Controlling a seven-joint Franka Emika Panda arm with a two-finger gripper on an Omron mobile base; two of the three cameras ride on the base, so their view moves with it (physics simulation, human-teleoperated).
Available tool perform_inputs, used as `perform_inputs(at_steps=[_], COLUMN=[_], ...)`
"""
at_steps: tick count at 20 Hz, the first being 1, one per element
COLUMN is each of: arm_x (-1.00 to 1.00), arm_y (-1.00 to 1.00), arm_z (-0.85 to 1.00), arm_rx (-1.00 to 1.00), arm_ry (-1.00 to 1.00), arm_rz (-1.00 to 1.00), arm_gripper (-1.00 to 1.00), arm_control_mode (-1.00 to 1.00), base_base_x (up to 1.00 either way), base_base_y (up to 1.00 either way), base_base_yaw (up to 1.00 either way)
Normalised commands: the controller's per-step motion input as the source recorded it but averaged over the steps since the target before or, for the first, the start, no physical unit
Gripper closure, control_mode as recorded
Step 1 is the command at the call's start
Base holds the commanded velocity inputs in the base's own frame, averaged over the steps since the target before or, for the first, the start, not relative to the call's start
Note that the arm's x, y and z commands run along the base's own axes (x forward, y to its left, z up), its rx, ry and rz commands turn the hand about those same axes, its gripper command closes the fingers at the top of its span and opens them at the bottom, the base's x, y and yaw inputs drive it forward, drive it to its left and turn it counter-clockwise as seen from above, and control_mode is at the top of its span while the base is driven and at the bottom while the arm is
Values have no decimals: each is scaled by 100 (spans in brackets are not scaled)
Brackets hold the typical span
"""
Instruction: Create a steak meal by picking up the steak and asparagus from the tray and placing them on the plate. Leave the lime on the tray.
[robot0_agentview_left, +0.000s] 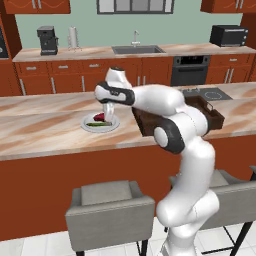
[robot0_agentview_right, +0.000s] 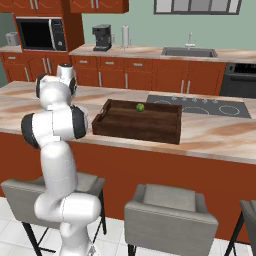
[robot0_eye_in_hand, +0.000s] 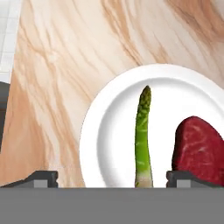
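Observation:
The white plate (robot0_eye_in_hand: 94, 131) lies on the marble counter with the green asparagus (robot0_eye_in_hand: 142, 135) down its middle and the dark red steak (robot0_eye_in_hand: 199, 146) beside it. My gripper (robot0_eye_in_hand: 111, 178) hangs open just above the plate, its fingertips (robot0_eye_in_hand: 43, 177) spread wide on either side of the stalk's base and holding nothing. From the left base view the gripper (robot0_agentview_left: 107, 113) sits over the plate (robot0_agentview_left: 86, 126), where the steak (robot0_agentview_left: 99, 117) and asparagus (robot0_agentview_left: 96, 124) rest. The dark wooden tray (robot0_agentview_right: 137, 122) stands to the right with the lime (robot0_agentview_right: 140, 107) inside it.
Grey stools (robot0_agentview_left: 107, 207) stand below the counter's front edge. A cooktop (robot0_agentview_right: 200, 106) is set into the counter behind the tray. The far wall counter carries a sink (robot0_agentview_left: 137, 49), a coffee machine (robot0_agentview_left: 48, 40) and a toaster oven (robot0_agentview_left: 228, 35).

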Motion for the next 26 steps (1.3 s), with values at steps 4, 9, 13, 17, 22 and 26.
perform_inputs(at_steps=[4,9,13,17,22,26], arm_x=[-77,-90,-100,-100,-100,-89], arm_y=[-36,-36,-40,-38,-34,-22], arm_z=[71,81,77,71,54,36], arm_rx=[0,2,2,0,0,0], arm_ry=[-25,-21,-16,-11,-4,-15], arm_rz=[0,-2,-3,-3,0,3], arm_gripper=[-100,-100,-100,-100,-100,-100], arm_control_mode=[-100,-100,-100,-100,-100,-100], base_base_x=[0,0,0,0,0,0], base_base_y=[0,0,0,0,0,0], base_base_yaw=[0,0,0,0,0,0])
